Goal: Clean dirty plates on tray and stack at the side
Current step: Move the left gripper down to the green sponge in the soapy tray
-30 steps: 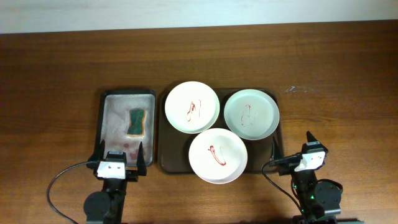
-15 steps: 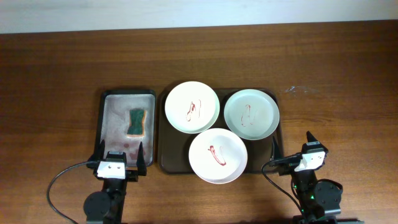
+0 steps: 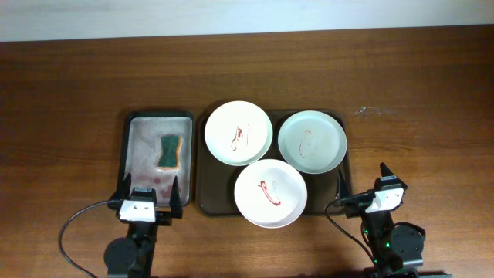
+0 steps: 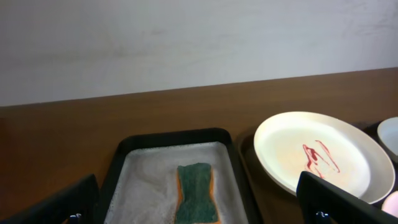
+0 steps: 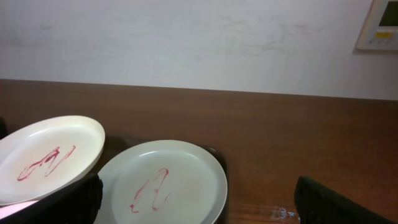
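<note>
Three dirty plates with red smears sit on a dark brown tray (image 3: 202, 202): a white plate (image 3: 238, 133) at the back left, a pale green plate (image 3: 312, 141) at the back right, and a pinkish-white plate (image 3: 270, 193) in front. A green and yellow sponge (image 3: 169, 150) lies in a black tray (image 3: 133, 122) lined with a wet cloth, to the left. My left gripper (image 3: 149, 199) is open and empty at the near end of the sponge tray. My right gripper (image 3: 363, 189) is open and empty just right of the brown tray. The sponge (image 4: 196, 191) also shows in the left wrist view.
The wooden table (image 3: 432, 93) spreads to the right of the brown tray and behind both trays. A small wet spot (image 3: 363, 110) marks the wood near the tray's back right corner. A white wall (image 5: 199, 37) runs along the far edge.
</note>
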`<action>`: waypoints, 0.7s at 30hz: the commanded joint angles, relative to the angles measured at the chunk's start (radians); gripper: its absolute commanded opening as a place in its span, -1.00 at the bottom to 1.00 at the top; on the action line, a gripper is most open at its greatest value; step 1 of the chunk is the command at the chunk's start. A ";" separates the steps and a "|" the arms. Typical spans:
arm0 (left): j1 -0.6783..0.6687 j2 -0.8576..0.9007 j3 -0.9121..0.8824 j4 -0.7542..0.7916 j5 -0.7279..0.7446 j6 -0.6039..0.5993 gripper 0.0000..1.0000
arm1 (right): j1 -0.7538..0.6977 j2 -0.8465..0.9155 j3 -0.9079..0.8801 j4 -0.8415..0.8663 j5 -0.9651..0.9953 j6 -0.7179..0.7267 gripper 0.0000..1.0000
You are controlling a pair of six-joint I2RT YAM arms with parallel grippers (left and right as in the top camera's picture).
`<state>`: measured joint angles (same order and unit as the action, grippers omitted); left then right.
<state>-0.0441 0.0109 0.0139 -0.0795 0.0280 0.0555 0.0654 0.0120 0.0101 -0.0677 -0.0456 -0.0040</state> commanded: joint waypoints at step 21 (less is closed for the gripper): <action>0.006 0.904 0.816 -0.753 0.054 -0.044 0.99 | 0.006 0.920 0.831 -0.777 -0.110 0.094 0.97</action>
<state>-0.0441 0.8143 0.7319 -0.7628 0.0528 0.0181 0.0654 0.8612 0.7628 -0.8036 -0.1375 0.0830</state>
